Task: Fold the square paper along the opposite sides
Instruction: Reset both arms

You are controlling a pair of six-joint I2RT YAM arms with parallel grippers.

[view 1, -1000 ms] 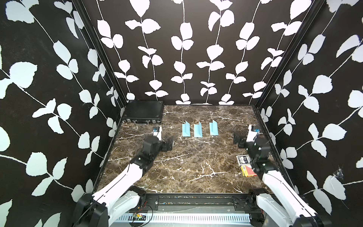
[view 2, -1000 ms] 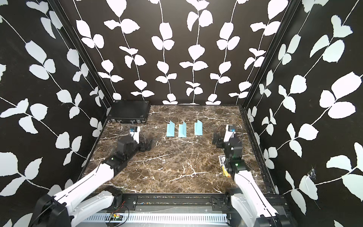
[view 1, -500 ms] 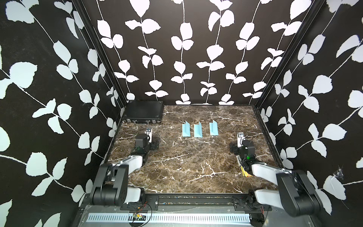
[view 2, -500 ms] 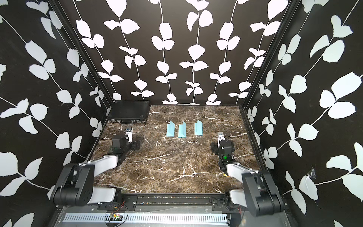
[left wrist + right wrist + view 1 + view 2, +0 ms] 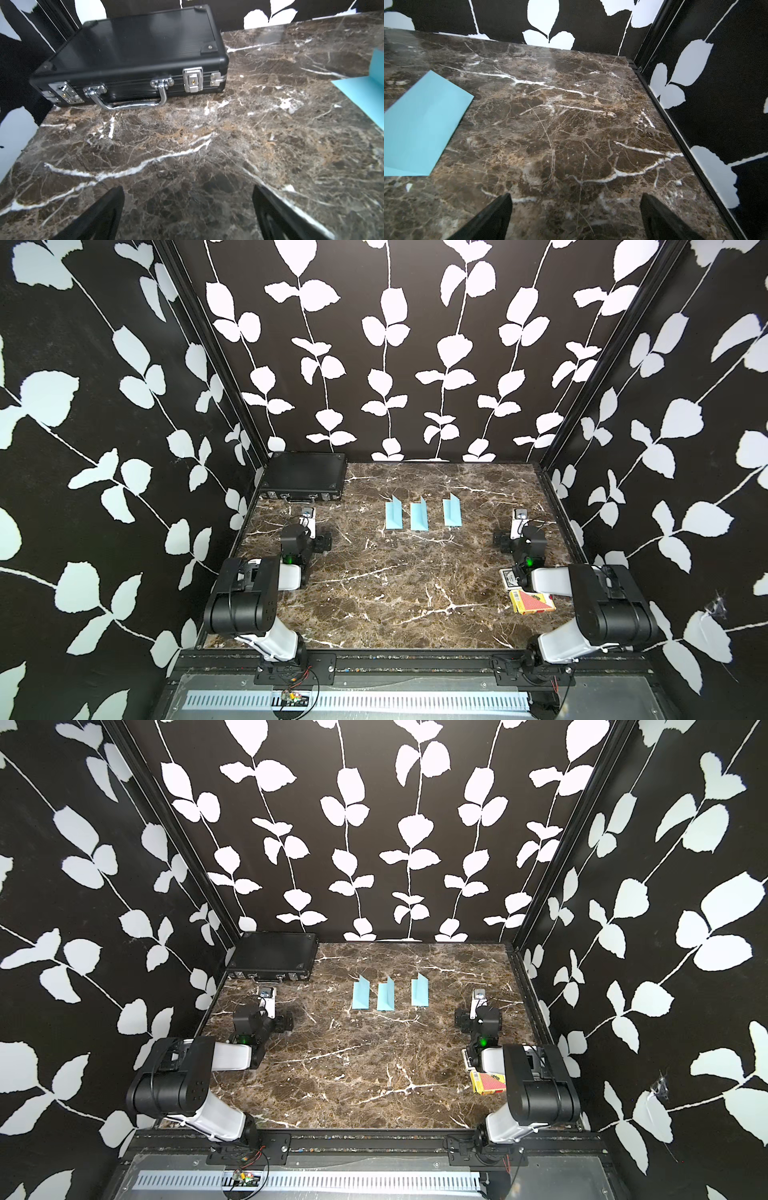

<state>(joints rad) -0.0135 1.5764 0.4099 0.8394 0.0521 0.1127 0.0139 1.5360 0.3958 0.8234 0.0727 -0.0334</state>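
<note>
overall, both arms have drawn back within the last second.
surface [image 5: 395,593]: brown marbled slab, unchanged.
left arm [image 5: 249,593] and right arm [image 5: 602,597]: a second ago each reached forward over the surface; now each is folded low at its own side edge.
black case [image 5: 303,477]: shut, in the far left corner, not moved.
left paper [image 5: 394,516], middle paper [image 5: 419,517], right paper [image 5: 451,512]: three blue sheets in a row toward the far middle of the surface. each is creased, with one half lying flat and the other standing up. they sit in the same places as before, well apart from both arms.
left end effector [image 5: 188,193]: released, jaws wide, nothing between them, facing the case.
right end effector [image 5: 576,197]: released, jaws wide, empty, with the right paper off to its side.
reading: no flat square is left in view and both arms are parked, so the folding appears finished, though the folds have sprung partly open.
card box [image 5: 532,600]: red and yellow, beside the right arm.
second pack [image 5: 508,578]: black-and-white print, partly hidden by that arm.
writing: print on both packs is too small to read; no brand or label is legible on the case.
</note>
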